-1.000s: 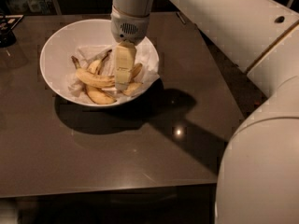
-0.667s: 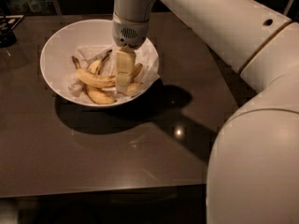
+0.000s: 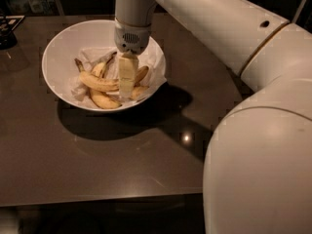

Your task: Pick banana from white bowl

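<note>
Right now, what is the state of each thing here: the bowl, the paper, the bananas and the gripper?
White bowl: upright on the table.
Paper: crumpled, lining the bowl.
Long banana: unpeeled, lying in the bowl, not lifted.
Other bananas: unpeeled, lying around it.
Gripper: down inside the bowl, at the bananas.
</note>
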You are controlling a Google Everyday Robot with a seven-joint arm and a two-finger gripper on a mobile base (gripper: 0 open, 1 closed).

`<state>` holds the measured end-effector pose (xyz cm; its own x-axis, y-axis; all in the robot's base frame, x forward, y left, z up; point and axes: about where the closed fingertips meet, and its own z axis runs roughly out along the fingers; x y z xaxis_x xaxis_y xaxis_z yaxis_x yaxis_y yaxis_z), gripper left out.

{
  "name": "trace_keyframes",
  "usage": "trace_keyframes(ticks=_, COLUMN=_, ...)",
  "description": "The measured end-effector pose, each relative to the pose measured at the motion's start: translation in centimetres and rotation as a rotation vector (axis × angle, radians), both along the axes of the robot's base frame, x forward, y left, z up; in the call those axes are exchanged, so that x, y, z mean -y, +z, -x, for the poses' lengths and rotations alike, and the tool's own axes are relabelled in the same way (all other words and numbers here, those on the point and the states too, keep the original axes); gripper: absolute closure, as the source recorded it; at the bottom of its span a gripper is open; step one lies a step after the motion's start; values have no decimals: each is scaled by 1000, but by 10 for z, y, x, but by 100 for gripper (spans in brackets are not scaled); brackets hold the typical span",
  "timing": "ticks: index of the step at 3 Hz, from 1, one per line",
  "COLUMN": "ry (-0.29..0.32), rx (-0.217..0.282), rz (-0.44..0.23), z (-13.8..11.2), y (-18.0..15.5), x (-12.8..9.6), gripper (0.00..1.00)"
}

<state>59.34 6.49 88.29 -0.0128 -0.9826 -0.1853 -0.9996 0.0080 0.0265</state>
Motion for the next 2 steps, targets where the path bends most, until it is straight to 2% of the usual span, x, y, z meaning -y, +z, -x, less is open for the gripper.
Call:
trace_keyframes(ticks=1, ry=12, rx=-3, rz=6, z=0, y=-2, x=-4, gripper=18)
trace_keyframes(ticks=2, ry=44, rx=6, rz=22, z=3, y=1, x=-15, gripper=23)
